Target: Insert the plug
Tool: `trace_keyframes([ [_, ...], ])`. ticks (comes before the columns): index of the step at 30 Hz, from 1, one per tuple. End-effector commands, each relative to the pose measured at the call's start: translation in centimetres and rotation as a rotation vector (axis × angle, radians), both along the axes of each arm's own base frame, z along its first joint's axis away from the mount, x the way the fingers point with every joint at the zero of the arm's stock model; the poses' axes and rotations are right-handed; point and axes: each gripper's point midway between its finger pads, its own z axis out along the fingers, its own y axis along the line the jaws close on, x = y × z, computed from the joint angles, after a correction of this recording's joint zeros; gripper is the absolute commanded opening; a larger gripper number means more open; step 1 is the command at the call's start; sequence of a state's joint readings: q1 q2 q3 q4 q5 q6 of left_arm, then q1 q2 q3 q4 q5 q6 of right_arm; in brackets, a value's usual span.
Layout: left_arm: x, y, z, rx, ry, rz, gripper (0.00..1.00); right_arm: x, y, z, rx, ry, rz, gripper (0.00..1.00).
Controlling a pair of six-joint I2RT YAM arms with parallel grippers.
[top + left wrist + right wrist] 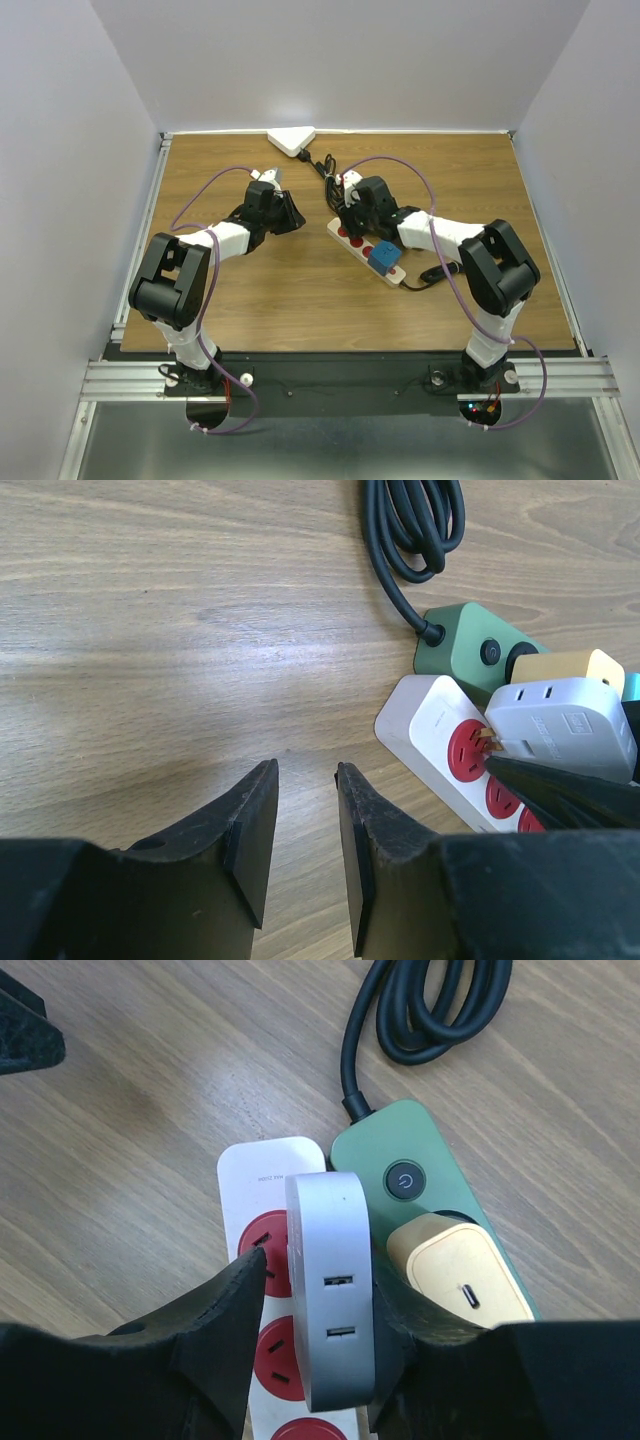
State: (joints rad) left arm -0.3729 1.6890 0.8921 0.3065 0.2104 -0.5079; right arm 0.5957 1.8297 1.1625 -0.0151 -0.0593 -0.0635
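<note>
Top external view first, Jun: where is the plug (330,1290)?

In this view it is hidden under the right pincer (352,218), Ana. That pincer hangs over the far end of the white power strip (365,250). The strip lies slanted on the worktop (300,300), its long axis running from far-left to near-right, toward the right arm's base. The left pincer (290,215) is well apart, on the left of the strip. So the right arm is the nearer one.

Left wrist view, then?

The left pincer has its fingers a little spread, with only bare wood between them, so it holds nothing. On the right I see the plug tilted above the strip. Its prongs (488,742) point down and left at the first red socket (465,750). Whether the prongs are already inside, I cannot tell.

And the right wrist view?

The right pincer is still part open around the plug's two long sides. The plug's body lies along the strip, just beside a green strip (440,1160) that carries a yellow charger (460,1280). I judge the coming move is to grip the plug, bring it upright over that socket and press straight down. With a tilt, the prongs may jam.
</note>
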Motion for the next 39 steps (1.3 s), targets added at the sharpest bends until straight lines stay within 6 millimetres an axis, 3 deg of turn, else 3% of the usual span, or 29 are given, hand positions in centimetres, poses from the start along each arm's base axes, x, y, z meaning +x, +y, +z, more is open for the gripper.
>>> trace_keyframes([
  [1, -0.1, -0.1, 1.0, -0.010, -0.035, -0.011, 0.41, 1.1, 0.6, 0.8, 0.026, -0.035, 0.010, 0.45],
  [27, -0.2, -0.3, 0.8, -0.009, -0.028, -0.019, 0.41, 2.5, 1.1, 3.4, 0.058, -0.087, -0.027, 0.43],
  [39, -0.2, -0.3, 0.9, -0.010, -0.028, -0.020, 0.41, 1.3, 0.6, 1.0, 0.033, -0.036, -0.012, 0.38],
])
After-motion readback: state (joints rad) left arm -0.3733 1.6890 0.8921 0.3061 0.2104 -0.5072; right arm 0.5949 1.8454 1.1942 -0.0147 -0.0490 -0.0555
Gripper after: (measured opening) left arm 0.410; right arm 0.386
